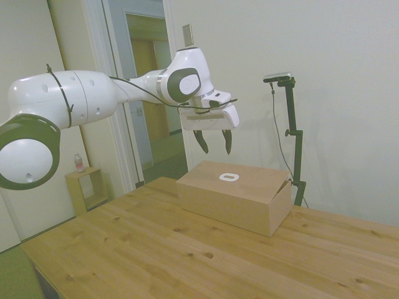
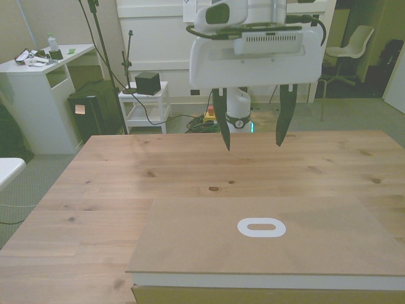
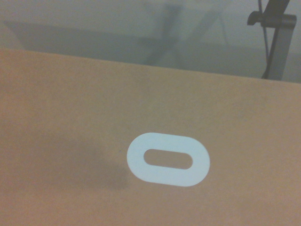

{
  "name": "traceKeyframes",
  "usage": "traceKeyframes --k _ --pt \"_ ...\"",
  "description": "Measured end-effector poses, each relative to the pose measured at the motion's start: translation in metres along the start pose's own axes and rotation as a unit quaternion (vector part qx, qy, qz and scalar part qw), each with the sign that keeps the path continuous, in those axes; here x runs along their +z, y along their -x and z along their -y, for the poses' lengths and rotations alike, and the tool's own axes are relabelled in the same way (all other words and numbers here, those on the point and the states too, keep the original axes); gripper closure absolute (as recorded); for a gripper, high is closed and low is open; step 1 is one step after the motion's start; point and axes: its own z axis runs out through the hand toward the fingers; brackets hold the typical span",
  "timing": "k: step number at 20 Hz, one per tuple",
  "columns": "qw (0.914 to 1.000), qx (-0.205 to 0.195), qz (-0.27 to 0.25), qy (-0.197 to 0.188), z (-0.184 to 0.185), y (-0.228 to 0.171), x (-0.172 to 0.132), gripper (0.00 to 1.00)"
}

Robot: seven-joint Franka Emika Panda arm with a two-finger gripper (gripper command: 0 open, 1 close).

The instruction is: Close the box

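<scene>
The box sits right of centre in the side view on the worktop, lid flat and down, its white oval logo facing up. The claw hangs above it, empty, fingers apart. In the front view the box's lower edge is cut off by the frame. The wrist view shows the lid and logo.

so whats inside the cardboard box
Nothing inside shows: the long tan cardboard box has its lid lying flat, covering the interior. Only the white oval logo shows on top.
</scene>
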Motion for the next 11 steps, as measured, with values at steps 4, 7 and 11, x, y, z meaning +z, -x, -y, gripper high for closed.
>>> traceKeyframes --k 4,7,11 --pt "0.9998 0.001 0.016 0.006 -0.012 0.024 0.013 0.00" --pt "0.9995 0.004 0.028 0.011 -0.024 0.048 0.017 0.00" --pt "0.9990 0.008 0.043 -0.007 0.056 0.133 -0.001 0.00"
